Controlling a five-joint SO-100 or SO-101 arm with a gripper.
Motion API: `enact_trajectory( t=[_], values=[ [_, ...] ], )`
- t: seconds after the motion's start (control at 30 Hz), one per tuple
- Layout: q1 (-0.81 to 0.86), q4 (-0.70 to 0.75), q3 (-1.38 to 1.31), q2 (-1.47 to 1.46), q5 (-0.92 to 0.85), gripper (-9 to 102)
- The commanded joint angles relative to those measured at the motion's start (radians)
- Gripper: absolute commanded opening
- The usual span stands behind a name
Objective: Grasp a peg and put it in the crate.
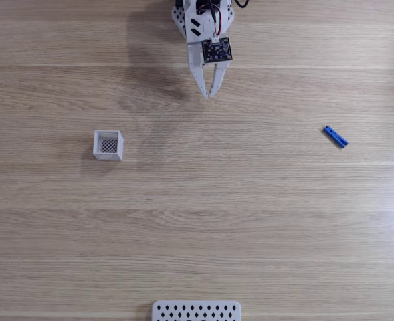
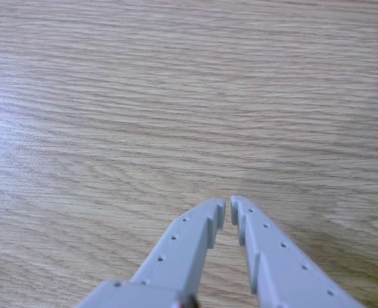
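Note:
The blue peg [image 1: 335, 136] lies flat on the wooden table at the right of the fixed view, slanted. The small white crate [image 1: 108, 145] with a dark mesh floor stands at the left, with nothing inside it. My gripper [image 1: 208, 95] hangs at the top centre, between the two and apart from both, fingertips pointing down the picture. In the other view my gripper [image 2: 228, 209] comes in from the bottom edge over bare wood, its grey fingertips nearly touching and holding nothing.
A wide white panel with diamond-shaped holes [image 1: 196, 311] lies at the bottom edge of the fixed view. The wooden table [image 1: 250, 221] stretches across the whole picture.

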Motion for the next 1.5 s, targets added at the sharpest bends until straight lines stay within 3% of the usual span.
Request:
enact_trajectory(
  t=[0.0, 0.83, 0.97, 1.17, 1.33, 1.47],
  values=[
    [-0.008, 0.002, 0.020, 0.011, 0.005, -1],
    [-0.015, -0.026, -0.037, -0.083, -0.014, -1],
    [-0.060, -0.041, -0.299, -0.373, -0.014, -1],
    [-0.330, 0.061, -0.859, -0.980, -0.009, -1],
    [-0.583, 0.175, -1.376, -1.328, 0.005, -1],
    [-0.719, 0.187, -1.689, -1.597, 0.057, -1]
  ],
)
